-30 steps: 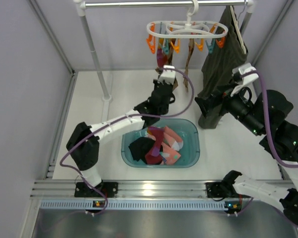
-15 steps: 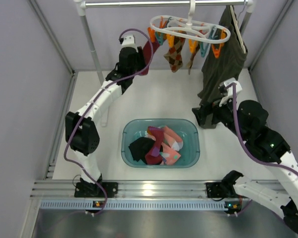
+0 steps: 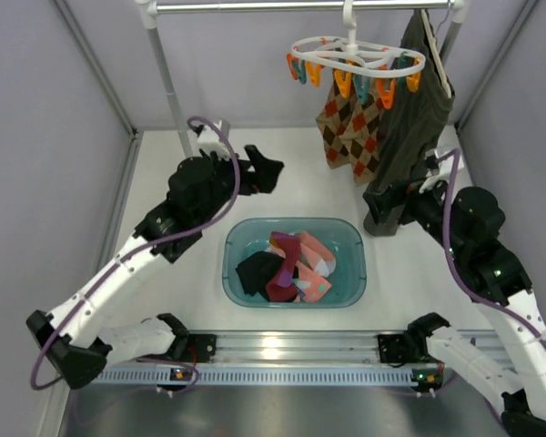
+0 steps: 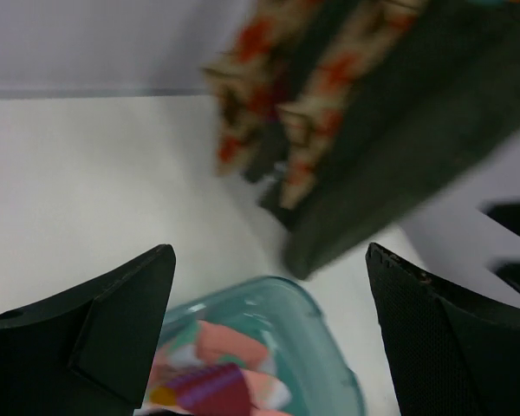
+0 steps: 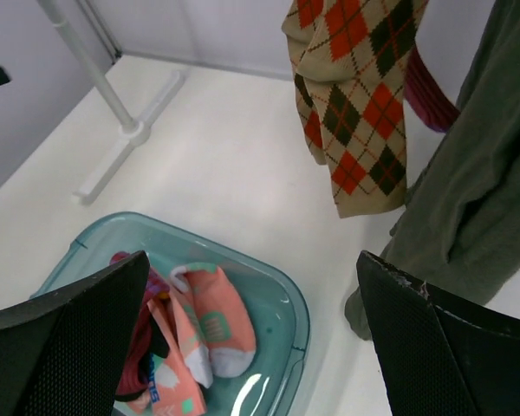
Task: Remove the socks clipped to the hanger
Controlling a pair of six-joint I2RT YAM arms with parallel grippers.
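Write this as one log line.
left claw open | right claw open | argyle socks on hanger | other socks in tub

In the left wrist view, the argyle socks (image 4: 277,104) and olive garment (image 4: 399,147) are blurred, and the basin (image 4: 269,347) runs off the bottom edge. In the right wrist view the socks' tops are cut off, and a dark red sock (image 5: 433,100) peeks from behind them. From above, the right tool (image 3: 379,211) is lost against the garment's hem.

Black fingers (image 4: 113,329) wide apart; teal basin (image 4: 321,338) between; blurred argyle socks (image 4: 243,113) beside olive garment (image 4: 416,147)
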